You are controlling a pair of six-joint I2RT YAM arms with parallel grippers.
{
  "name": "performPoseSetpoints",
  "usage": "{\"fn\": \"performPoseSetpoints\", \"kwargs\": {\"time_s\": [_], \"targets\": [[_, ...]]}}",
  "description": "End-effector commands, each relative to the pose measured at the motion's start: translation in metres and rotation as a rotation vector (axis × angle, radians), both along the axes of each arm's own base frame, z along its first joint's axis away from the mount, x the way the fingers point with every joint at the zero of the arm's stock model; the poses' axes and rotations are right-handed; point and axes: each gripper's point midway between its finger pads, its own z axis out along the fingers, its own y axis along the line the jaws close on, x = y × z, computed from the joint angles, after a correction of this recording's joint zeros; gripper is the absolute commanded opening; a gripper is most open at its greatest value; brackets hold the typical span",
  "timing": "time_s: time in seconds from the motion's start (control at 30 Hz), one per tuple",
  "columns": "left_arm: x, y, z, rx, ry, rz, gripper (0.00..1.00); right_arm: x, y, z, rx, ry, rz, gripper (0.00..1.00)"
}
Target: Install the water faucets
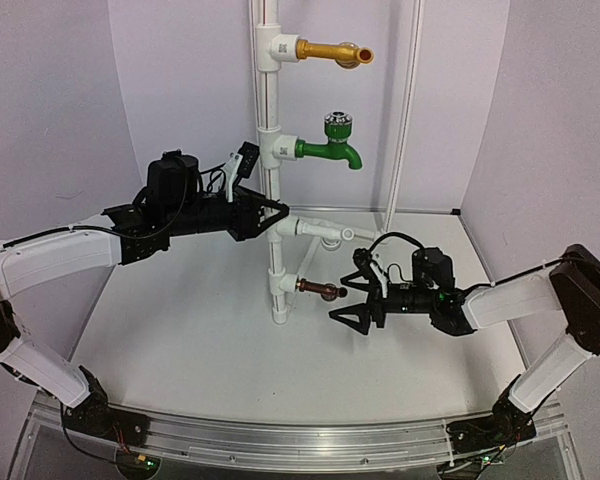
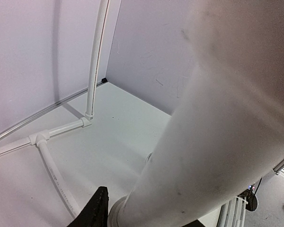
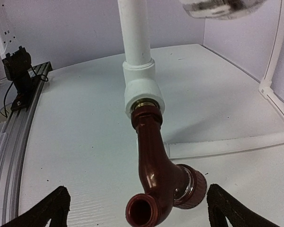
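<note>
Black fingers of the right gripper sit closest in the right wrist view. They are spread wide to either side of the brown faucet and touch none of it. That faucet stands low on the white upright pipe, near the table. Its threaded end is seated in the lowest tee fitting, with a thin brass ring showing at the joint. Its spout mouth faces the right wrist camera, and its knob end lies to the right of that. The wide jaws look set either for a bite to twist the faucet tighter or for backing away; which one cannot be told. Further left and higher, the left gripper is pinched on the white upright pipe, probably to keep it from turning or swaying under any twisting. Above it, a green faucet and a gold faucet are fitted to the same pipe.
</note>
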Motion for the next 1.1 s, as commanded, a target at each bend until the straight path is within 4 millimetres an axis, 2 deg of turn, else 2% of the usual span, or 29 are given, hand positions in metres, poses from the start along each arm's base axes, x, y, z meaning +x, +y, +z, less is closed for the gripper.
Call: {"fn": "performPoseSetpoints", "kwargs": {"time_s": [0.0, 0.17, 0.27, 0.33, 0.6, 0.73, 0.93, 1.07], "targets": [[-0.015, 0.003, 0.014, -0.075, 0.162, -0.026, 0.0, 0.011, 0.007, 0.021, 0.111, -0.042, -0.018, 0.92], [-0.016, 0.005, 0.016, -0.083, 0.155, -0.023, 0.0, 0.025, 0.014, 0.0, 0.121, 0.014, -0.023, 0.83], [-0.017, 0.006, 0.017, -0.089, 0.155, -0.022, 0.0, 0.029, 0.015, -0.003, 0.138, 0.031, -0.012, 0.72], [-0.018, 0.007, 0.018, -0.094, 0.151, -0.024, 0.0, 0.029, 0.015, -0.003, 0.151, 0.036, -0.003, 0.64], [-0.018, 0.006, 0.015, -0.087, 0.147, -0.027, 0.0, 0.027, 0.018, 0.006, 0.198, 0.089, 0.04, 0.5], [-0.018, 0.006, 0.015, -0.088, 0.145, -0.03, 0.0, 0.026, 0.022, 0.006, 0.211, 0.127, 0.064, 0.48], [-0.024, 0.01, 0.019, -0.101, 0.134, -0.033, 0.0, 0.028, 0.023, 0.007, 0.224, 0.17, 0.068, 0.3], [-0.033, 0.012, 0.023, -0.102, 0.111, -0.034, 0.0, 0.029, 0.021, 0.006, 0.231, 0.207, 0.085, 0.22]]}}
